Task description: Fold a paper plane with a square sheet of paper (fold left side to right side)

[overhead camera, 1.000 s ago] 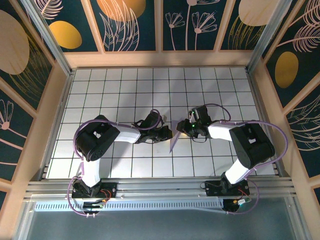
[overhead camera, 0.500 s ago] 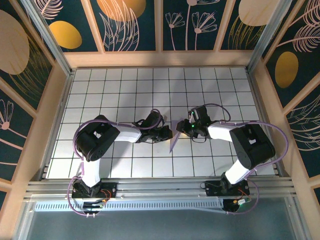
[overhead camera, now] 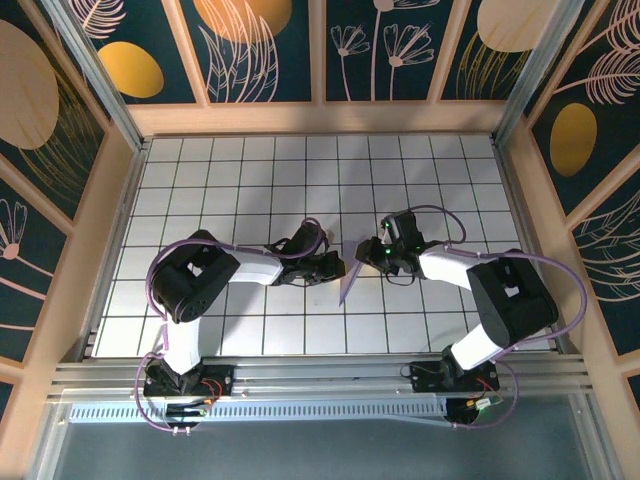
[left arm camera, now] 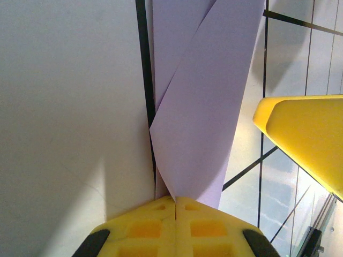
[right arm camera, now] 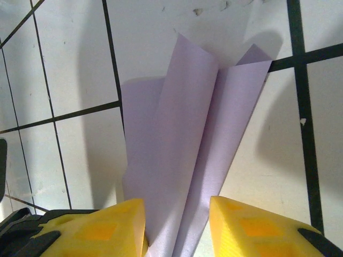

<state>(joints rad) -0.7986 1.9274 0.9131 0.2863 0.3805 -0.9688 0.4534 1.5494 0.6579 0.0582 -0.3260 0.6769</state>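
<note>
The left arm (overhead camera: 190, 285) bends at the elbow and sends its forearm toward 3 o'clock; the left gripper (overhead camera: 336, 268) sits low, its 2 yellow fingers (left arm camera: 144, 227) pressed together on the folded paper (left arm camera: 203, 107); the right arm (overhead camera: 505, 295) mirrors it, forearm pointing toward 10 o'clock; the right gripper (overhead camera: 363, 252) is near the left one, at its 1 o'clock; its 2 fingers (right arm camera: 246, 222) stand apart with the paper between them; whether they press it cannot be told.
</note>
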